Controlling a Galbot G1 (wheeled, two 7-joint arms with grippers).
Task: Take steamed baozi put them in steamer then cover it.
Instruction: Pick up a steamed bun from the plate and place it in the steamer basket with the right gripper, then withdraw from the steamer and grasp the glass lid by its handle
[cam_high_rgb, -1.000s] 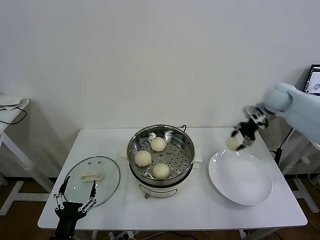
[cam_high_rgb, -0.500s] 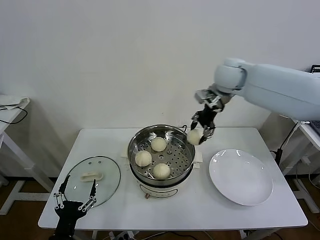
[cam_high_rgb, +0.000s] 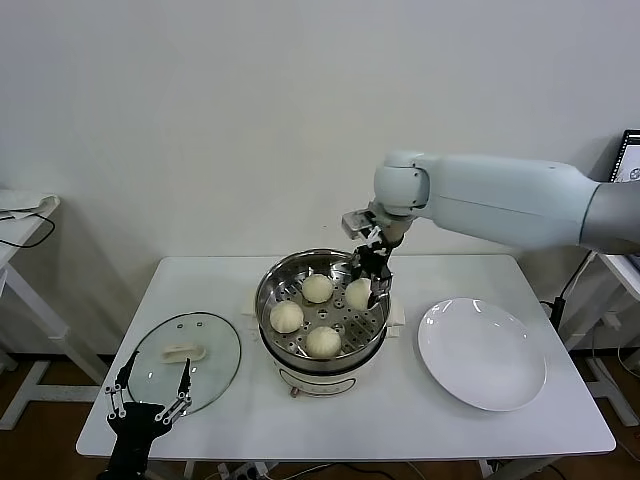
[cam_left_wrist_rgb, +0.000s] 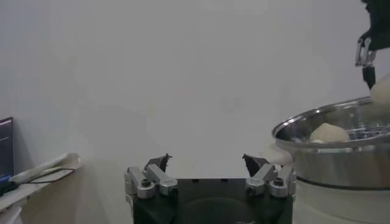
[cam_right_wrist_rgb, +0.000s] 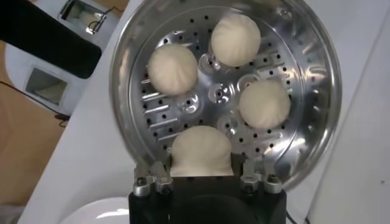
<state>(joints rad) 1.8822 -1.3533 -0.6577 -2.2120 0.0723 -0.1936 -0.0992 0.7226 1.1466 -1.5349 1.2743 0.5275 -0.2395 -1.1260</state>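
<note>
1. Right gripper (cam_high_rgb: 364, 291) is what you should look at first: it hangs inside the steamer (cam_high_rgb: 322, 305), over the tray's 2 o'clock sector, its fingers clamped on the fourth baozi (cam_high_rgb: 358, 294). In your right wrist view the same baozi (cam_right_wrist_rgb: 201, 151) sits between the two fingers, above the perforated tray.
2. Three baozi already lie on the tray: one at 12 o'clock (cam_high_rgb: 317, 288), one at 9 o'clock (cam_high_rgb: 286, 317) and one at 6 o'clock (cam_high_rgb: 322, 342). You can see that they are apart from one another and from the held one.
3. Your right arm (cam_high_rgb: 480, 200) reaches in from 3 o'clock, above the table (cam_high_rgb: 400, 420).
4. The steamer stands at the table's centre on its white base (cam_high_rgb: 318, 380).
5. At 3 o'clock of the steamer you have the white plate (cam_high_rgb: 482, 353), with nothing on it.
6. At 9 o'clock of the steamer the cover (cam_high_rgb: 186, 360) lies flat on the table, its cream handle (cam_high_rgb: 183, 352) facing up.
7. Your left gripper (cam_high_rgb: 150, 395) waits at the table's near edge, at the cover's 6 o'clock, fingers spread wide and holding nothing; your left wrist view shows both fingers (cam_left_wrist_rgb: 159, 163) apart with the steamer's wall (cam_left_wrist_rgb: 341, 155) beyond them.
</note>
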